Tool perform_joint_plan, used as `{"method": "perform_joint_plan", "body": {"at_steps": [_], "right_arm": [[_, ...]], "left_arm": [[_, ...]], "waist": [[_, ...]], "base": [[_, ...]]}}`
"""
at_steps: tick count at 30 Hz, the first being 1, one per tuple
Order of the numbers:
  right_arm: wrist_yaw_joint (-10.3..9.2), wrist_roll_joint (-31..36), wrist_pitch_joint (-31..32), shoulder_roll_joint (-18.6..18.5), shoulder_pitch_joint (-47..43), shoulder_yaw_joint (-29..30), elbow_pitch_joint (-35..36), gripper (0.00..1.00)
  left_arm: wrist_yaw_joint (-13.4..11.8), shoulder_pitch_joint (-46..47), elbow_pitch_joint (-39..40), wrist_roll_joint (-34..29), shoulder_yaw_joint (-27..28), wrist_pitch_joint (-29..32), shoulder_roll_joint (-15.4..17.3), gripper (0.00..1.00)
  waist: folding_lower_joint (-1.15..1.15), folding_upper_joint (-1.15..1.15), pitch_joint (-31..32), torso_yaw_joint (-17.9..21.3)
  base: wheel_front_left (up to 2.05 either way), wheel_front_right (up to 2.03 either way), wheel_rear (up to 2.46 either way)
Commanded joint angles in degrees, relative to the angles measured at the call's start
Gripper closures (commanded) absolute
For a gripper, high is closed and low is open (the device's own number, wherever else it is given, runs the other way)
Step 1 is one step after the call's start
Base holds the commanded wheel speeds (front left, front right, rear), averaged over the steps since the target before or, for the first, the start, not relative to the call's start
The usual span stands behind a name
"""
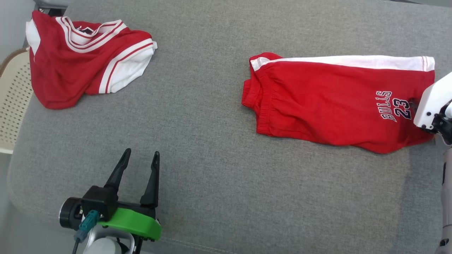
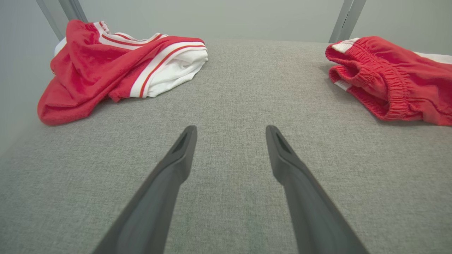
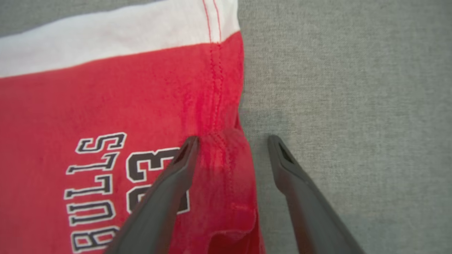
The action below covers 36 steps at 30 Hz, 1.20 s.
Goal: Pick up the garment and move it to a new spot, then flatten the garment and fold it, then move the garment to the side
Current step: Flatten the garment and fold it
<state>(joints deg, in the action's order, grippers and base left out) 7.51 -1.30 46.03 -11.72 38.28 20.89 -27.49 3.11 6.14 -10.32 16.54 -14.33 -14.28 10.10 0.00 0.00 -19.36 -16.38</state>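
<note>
Those shorts [image 1: 335, 102] at frame right are bright red, with a white side band and black, white-edged BULLS 23 lettering. The jersey [image 1: 81, 60] upper left is red too, with white-and-red striped trim. The surface [image 1: 212, 169] underneath is plain grey.

Grey woven fabric surface [image 1: 212, 169]; crumpled red-and-white striped jersey [image 1: 70, 70] on its far-left corner. Cream perforated plastic piece [image 1: 12, 102] beside that edge.

Left pincer [image 1: 141, 152] has dark fingers [image 1: 118, 173], green collar [image 1: 134, 222] (teal plug [image 1: 88, 220]).
</note>
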Motion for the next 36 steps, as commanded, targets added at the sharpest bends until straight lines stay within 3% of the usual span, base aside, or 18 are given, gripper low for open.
{"method": "perform_joint_plan", "body": {"at_steps": [1,5,7,8,9,32,36], "right_arm": [[-0.03,0.41,0.18,0.24,0.39,-0.07,-1.06,0.0],[0.08,-0.81,1.79,2.47,0.26,-1.15,-3.65,0.0],[0.2,-1.28,2.51,2.99,0.2,-1.81,-4.08,0.65],[0.2,-1.51,2.76,2.96,0.23,-2.09,-4.11,0.9],[0.2,-1.63,2.94,2.82,0.23,-2.51,-4.11,1.0],[-0.07,4.52,0.69,-5.14,-1.84,2.56,1.88,1.0],[-0.07,3.02,2.21,-3.77,-0.98,1.97,3.36,1.0]], "left_arm": [[0.4,0.96,-0.17,-0.29,-0.05,-0.46,-0.17,0.0],[0.36,1.3,-0.53,-0.23,-0.53,-0.45,-0.42,0.0],[0.43,1.34,-0.74,-0.07,-0.6,-0.46,-0.34,0.0],[0.47,1.36,-0.89,0.02,-0.63,-0.48,-0.32,0.0],[0.51,1.43,-1.01,0.08,-0.68,-0.5,-0.28,0.0],[-0.05,1.25,-2.76,0.89,-1.55,-0.76,-0.13,0.0],[-0.15,0.42,-3.25,1.22,-1.66,-0.76,-0.08,0.0]], "waist": [[0.0,0.0,-0.86,-0.86],[0.0,0.0,-1.13,-1.05],[0.0,0.0,-1.14,-1.01],[0.0,0.0,-1.15,-0.97],[0.0,0.0,-1.15,-0.94],[0.0,0.0,3.37,0.12],[0.0,0.0,4.74,0.06]], "base": [[0.0,0.0,0.0],[0.0,0.0,0.0],[0.0,0.0,0.0],[0.0,0.0,0.0],[0.0,0.0,0.0],[0.0,0.0,0.0],[0.0,0.0,0.0]]}}
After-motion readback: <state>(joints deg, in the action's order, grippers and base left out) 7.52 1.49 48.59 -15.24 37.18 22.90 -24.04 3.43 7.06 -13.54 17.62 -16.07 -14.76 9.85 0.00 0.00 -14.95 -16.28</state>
